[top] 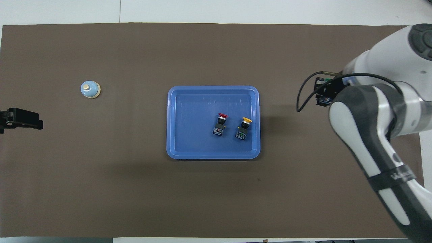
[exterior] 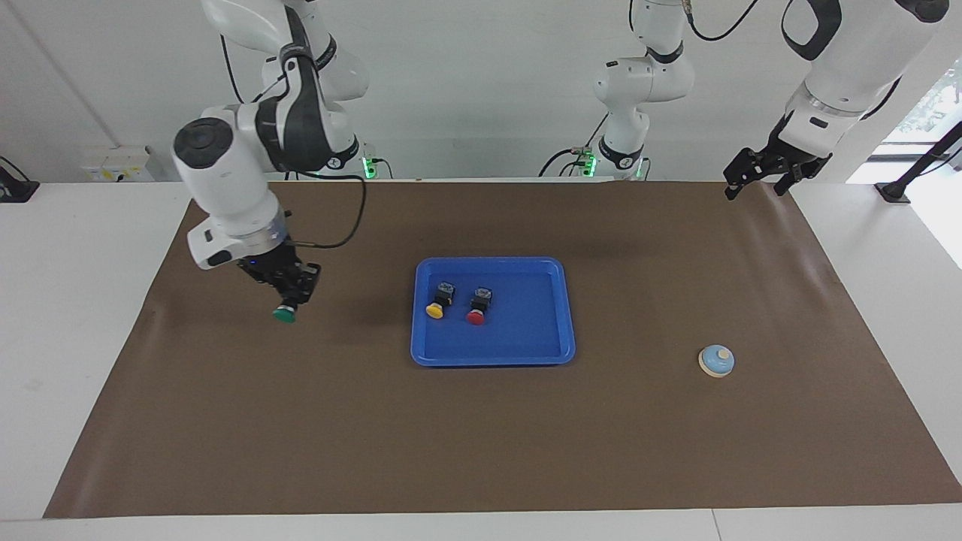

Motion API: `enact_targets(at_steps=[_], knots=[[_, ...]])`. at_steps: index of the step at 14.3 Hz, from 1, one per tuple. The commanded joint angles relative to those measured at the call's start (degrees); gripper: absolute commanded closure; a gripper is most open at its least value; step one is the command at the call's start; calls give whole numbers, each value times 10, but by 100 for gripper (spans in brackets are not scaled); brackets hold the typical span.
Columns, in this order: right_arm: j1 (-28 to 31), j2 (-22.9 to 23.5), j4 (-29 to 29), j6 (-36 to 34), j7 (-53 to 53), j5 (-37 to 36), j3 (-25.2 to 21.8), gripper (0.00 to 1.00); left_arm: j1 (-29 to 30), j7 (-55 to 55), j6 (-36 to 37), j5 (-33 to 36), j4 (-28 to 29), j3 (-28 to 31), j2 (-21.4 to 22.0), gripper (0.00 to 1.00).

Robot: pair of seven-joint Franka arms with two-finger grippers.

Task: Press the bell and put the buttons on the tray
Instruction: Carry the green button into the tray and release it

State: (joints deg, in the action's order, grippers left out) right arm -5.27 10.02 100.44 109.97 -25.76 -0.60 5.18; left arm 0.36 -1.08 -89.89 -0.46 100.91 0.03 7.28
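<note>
The blue tray lies mid-table. The yellow button and the red button lie on their sides in it. My right gripper is shut on the green button, held above the mat toward the right arm's end of the table, beside the tray. In the overhead view the arm hides the green cap. The light-blue bell stands toward the left arm's end. My left gripper waits raised over the mat's edge, apart from the bell.
A brown mat covers the table. The right arm's cable hangs beside its wrist.
</note>
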Motion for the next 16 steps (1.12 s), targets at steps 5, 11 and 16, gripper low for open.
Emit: enact_targets(at_steps=[5, 11, 16], knots=[[-208, 95, -129, -42, -248, 24, -5, 100, 0, -3, 9, -5, -6, 1, 0, 0], [-298, 208, -172, 47, -344, -12, -8, 100, 1, -3, 9, -4, -6, 1, 0, 0], [-302, 187, -75, 139, -340, -13, -6, 100, 1, -3, 9, -5, -6, 1, 0, 0]])
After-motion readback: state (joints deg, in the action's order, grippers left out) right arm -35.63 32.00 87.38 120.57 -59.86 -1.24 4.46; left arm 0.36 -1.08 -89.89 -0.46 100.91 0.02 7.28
